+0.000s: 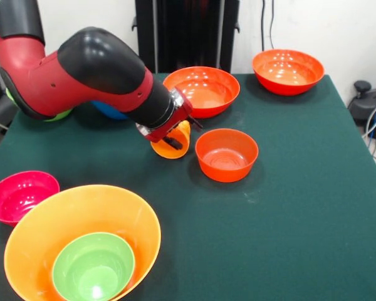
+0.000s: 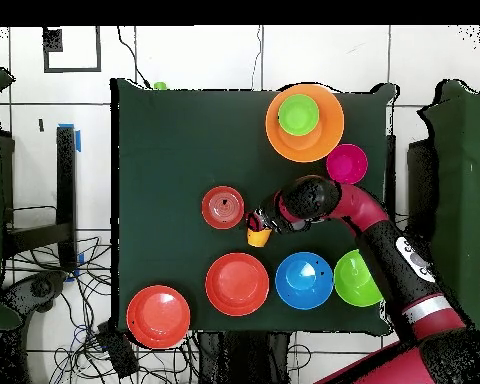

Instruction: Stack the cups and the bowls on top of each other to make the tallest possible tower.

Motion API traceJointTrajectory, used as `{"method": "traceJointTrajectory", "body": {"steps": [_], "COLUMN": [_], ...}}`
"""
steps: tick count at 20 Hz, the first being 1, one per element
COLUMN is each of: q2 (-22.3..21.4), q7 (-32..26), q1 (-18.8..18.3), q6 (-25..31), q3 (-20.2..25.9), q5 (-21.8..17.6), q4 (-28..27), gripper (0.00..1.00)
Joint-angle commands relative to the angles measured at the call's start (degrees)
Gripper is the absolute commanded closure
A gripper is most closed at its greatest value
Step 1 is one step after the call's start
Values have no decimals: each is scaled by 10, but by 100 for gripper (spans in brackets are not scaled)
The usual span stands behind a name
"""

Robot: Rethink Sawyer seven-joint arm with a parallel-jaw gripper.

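My gripper (image 1: pixel 170 137) is shut on the orange cup (image 1: pixel 175 145) and holds it tilted, low over the table, just left of the small red-orange bowl (image 1: pixel 226 154). In the overhead view the gripper (image 2: pixel 256 220) and the cup (image 2: pixel 258 238) sit beside that bowl (image 2: pixel 223 207). The largest orange bowl (image 1: pixel 44 232) stands at the near left with the small green bowl (image 1: pixel 94 268) inside it; both show in the overhead view (image 2: pixel 324 135) (image 2: pixel 298 113). A small green thing (image 2: pixel 160 86) at the table's edge may be the green cup.
A pink bowl (image 1: pixel 22 195) sits next to the orange bowl. Two wider red-orange bowls (image 1: pixel 202 91) (image 1: pixel 287 70) stand at the far side. A blue bowl (image 2: pixel 304 280) and a green bowl (image 2: pixel 352 282) lie under the arm, mostly hidden in the front view.
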Motion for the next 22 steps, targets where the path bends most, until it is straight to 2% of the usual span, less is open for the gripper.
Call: {"method": "traceJointTrajectory", "body": {"steps": [1,5,8,10,12,13,22], "q2": [1,-7,-29,-38,-42,-44,-50], "q7": [-121,-108,-86,-91,-98,-102,-81], "q1": [35,44,69,79,86,90,101], "q6": [-21,-4,81,133,159,172,193], "q3": [-42,-48,-70,-75,-82,-86,-88], "q5": [-61,-59,-39,-24,-22,-21,-25], "q4": [-57,-60,-68,-72,-76,-78,-85], "gripper": [0,0,0,0,0,100,100]}}
